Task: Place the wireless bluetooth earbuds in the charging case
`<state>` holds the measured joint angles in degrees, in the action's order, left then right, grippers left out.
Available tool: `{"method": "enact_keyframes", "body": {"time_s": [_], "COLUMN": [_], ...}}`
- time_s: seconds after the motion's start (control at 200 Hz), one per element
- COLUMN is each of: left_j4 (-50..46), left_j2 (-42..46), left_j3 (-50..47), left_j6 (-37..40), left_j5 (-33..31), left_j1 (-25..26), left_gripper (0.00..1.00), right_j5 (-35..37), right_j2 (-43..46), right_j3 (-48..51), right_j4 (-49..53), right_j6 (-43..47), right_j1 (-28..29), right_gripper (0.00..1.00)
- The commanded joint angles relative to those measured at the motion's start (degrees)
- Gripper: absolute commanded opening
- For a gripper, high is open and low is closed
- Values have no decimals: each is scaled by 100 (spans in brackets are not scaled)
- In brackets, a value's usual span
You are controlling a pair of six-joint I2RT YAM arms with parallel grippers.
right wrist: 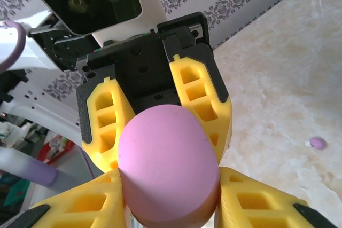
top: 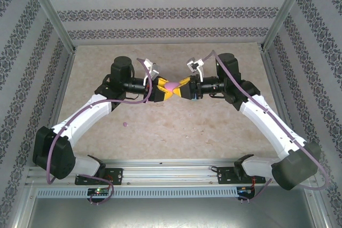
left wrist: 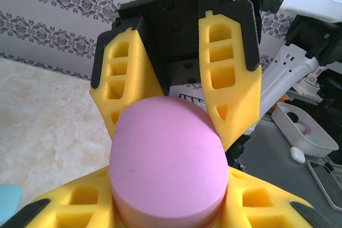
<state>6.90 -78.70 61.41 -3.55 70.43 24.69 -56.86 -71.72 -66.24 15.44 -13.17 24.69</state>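
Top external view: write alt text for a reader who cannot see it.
Two robot arms meet mid-table, the left gripper and right gripper both clasping one pink charging case. A tiny pink earbud lies on the beige table nearer the left arm.

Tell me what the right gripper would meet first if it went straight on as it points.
The pink case between its own jaws; right behind that, the yellow fingers of the left gripper, pointing straight back.

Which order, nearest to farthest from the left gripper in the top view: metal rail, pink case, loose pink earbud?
1. pink case: held in the left gripper, centre.
2. earbud: lying loose, to the near left of it.
3. metal rail: along the near edge.
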Motion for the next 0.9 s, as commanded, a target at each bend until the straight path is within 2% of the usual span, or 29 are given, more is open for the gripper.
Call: {"method": "enact_keyframes", "body": {"time_s": [0.0, 0.315, 0.894], "left_j4": [312, 523, 626], "left_j2": [198, 164, 3], "left_j3": [-126, -162, -42], "left_j6": [78, -58, -214], "left_j5": [66, 77, 102], "left_j1": [70, 66, 66], "left_gripper": [15, 15, 15], "right_j5": [59, 324, 624], "right_j2": [-9, -105, -272], "right_j3": [146, 188, 408], "right_j4": [-878, -1089, -1384], "right_j6": [-956, -1428, -1847], "right_j1": [-163, -231, -281], "right_gripper": [36, 57, 67]}}
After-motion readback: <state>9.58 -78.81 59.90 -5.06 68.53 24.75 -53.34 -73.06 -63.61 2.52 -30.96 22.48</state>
